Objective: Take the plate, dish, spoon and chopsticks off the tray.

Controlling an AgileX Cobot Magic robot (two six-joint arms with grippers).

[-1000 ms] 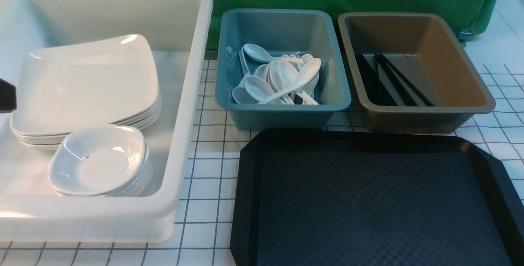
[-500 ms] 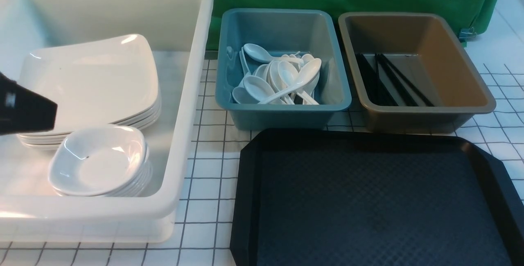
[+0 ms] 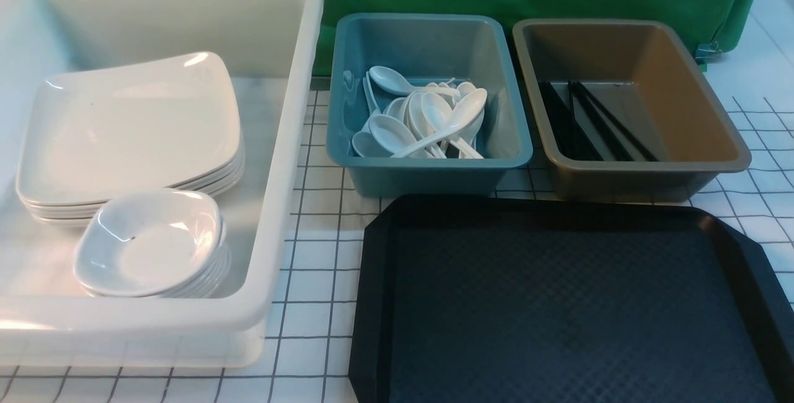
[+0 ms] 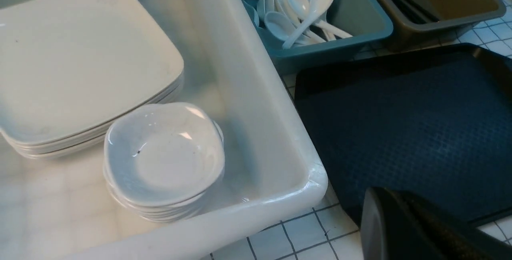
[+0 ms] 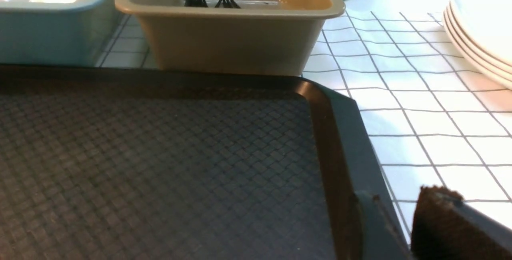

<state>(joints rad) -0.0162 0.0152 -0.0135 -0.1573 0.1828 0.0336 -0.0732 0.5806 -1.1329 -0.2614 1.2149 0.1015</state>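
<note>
The black tray (image 3: 558, 304) lies bare at the front right, with nothing on its textured surface. A stack of square white plates (image 3: 133, 127) sits in the white bin, and a stack of small white dishes (image 3: 149, 242) stands in front of it. White spoons (image 3: 446, 121) are heaped in the blue bin. Black chopsticks (image 3: 595, 121) lie in the brown bin. Neither gripper shows in the front view. My left gripper (image 4: 390, 196) is shut and empty, out past the front view's left edge. My right gripper (image 5: 404, 204) is open and empty beside the tray's right rim (image 5: 344, 132).
The white bin (image 3: 291, 142) fills the left side. The blue bin (image 3: 434, 173) and brown bin (image 3: 620, 183) stand side by side right behind the tray. Another stack of white plates (image 5: 484, 40) rests on the gridded cloth to the right. A green backdrop closes off the far edge.
My left gripper, seen at the front view's left edge over the plates half a second ago, has left that view. Nothing else has moved.
</note>
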